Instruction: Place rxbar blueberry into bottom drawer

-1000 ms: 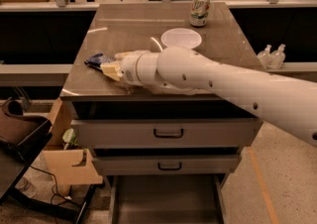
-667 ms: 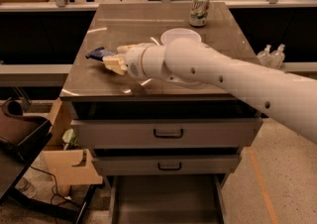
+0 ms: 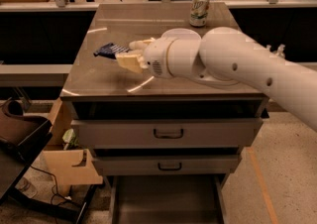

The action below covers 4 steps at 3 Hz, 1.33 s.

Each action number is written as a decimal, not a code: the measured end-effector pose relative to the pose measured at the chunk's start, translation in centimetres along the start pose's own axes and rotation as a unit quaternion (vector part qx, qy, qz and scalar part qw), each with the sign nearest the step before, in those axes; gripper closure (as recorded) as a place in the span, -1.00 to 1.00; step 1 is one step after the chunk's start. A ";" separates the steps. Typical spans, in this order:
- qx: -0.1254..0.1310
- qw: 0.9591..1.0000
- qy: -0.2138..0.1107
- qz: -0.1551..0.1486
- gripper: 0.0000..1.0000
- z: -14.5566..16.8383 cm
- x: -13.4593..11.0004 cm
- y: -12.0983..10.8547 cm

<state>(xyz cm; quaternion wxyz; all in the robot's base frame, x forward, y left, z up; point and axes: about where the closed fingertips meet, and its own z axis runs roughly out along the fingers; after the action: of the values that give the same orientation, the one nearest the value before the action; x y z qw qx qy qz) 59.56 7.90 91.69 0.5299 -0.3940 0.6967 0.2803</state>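
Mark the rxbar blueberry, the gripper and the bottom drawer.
rxbar blueberry (image 3: pixel 106 49): camera view, wrapper's left end.
gripper (image 3: pixel 125 52): camera view, midway between its fingertips, over cabinet top (image 3: pixel 163 25).
bottom drawer (image 3: pixel 166 200): camera view, bare floor inside.

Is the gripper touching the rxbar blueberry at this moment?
Touching. In the camera view, the right end of the rxbar blueberry is pinched inside the gripper, over the cabinet top, with no gap visible.

- The rxbar blueberry (image 3: pixel 108 49), dark navy, sat clamped in the end effector (image 3: pixel 124 53) at the left half of the worktop (image 3: pixel 148 22).
- The bottom drawer (image 3: pixel 166 202) stood pulled open, its interior dark.
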 end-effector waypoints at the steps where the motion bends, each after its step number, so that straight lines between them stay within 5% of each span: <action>1: -0.002 1.000 0.022 -0.004 1.00 -4.4 0.4 1.3; 3: -0.047 0.997 0.057 -0.018 1.00 -13.1 2.1 4.4; 4: -0.053 0.998 0.044 0.002 1.00 -17.5 4.4 5.4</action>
<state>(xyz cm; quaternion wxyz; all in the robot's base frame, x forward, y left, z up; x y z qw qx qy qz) 45.39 -4.44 92.20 0.4765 -0.4322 0.7043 0.3002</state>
